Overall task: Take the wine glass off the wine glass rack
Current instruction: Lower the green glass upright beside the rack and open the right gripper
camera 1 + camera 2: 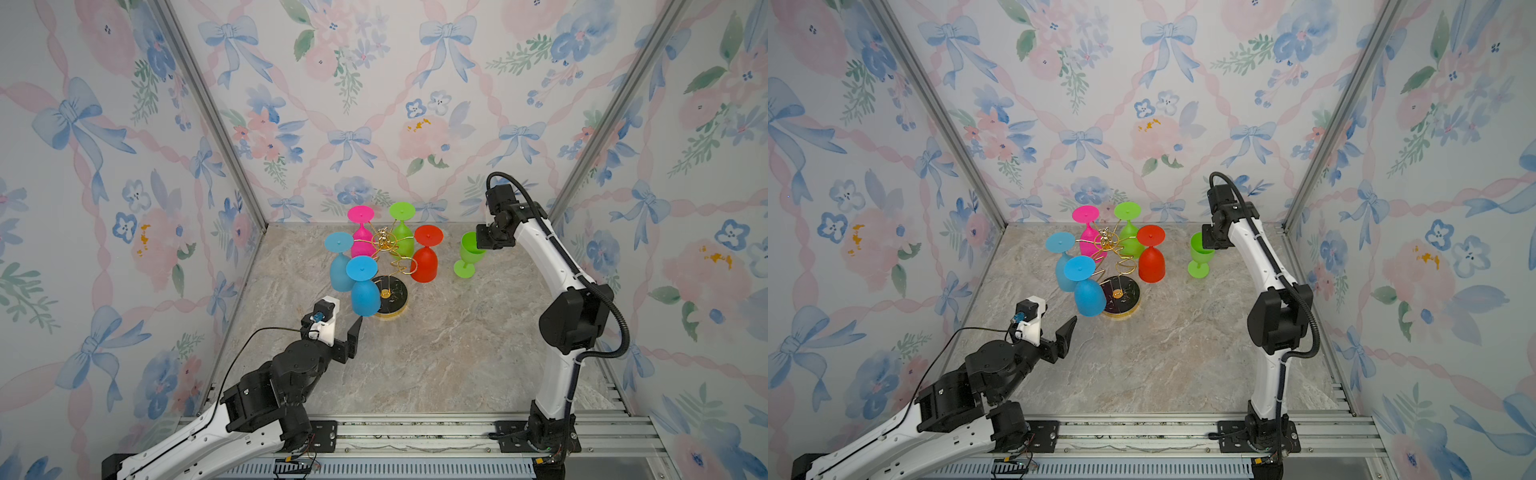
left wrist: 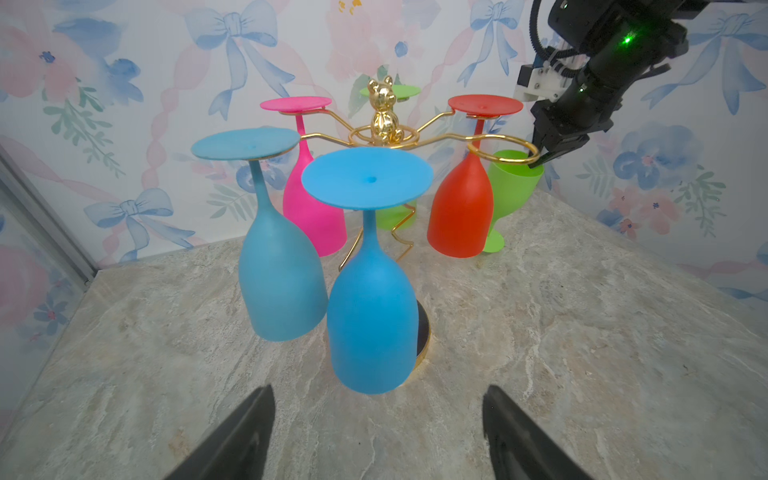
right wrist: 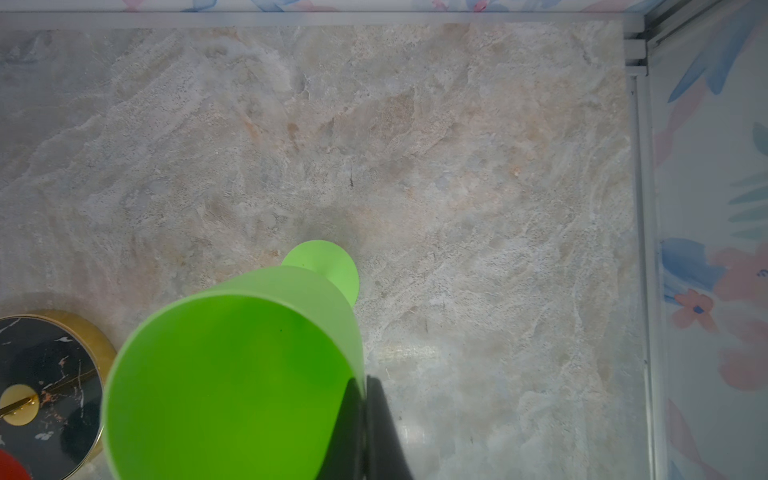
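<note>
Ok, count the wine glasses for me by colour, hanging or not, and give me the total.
Blue: 2, front blue glass, back blue glass
Pink: 1, pink glass
Red: 1, red glass
Green: 2, hanging green glass, upright green glass
Total: 6
</note>
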`<action>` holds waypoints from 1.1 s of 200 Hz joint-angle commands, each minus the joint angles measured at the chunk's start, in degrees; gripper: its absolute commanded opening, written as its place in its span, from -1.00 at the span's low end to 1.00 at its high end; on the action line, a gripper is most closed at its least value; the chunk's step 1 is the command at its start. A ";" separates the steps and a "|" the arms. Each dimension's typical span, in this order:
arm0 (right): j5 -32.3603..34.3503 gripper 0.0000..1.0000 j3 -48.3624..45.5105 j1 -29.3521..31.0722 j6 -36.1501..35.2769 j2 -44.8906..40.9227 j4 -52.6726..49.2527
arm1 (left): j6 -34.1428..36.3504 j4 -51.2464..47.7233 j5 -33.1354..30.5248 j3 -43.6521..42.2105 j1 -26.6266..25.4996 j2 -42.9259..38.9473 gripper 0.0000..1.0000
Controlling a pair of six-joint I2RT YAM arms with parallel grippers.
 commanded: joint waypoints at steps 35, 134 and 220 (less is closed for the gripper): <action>-4.43 -1.00 14.37 -0.85 -0.22 9.54 -4.49 | -2.80 -1.68 -4.87 -0.63 4.36 -3.29 0.71; -5.74 -1.00 25.85 -0.76 1.80 17.94 -6.77 | -2.92 -0.95 -7.42 -0.95 9.35 -2.30 0.84; -3.41 -1.00 26.18 -0.45 1.26 17.82 -8.18 | -2.28 4.13 4.82 -2.93 27.28 0.26 0.85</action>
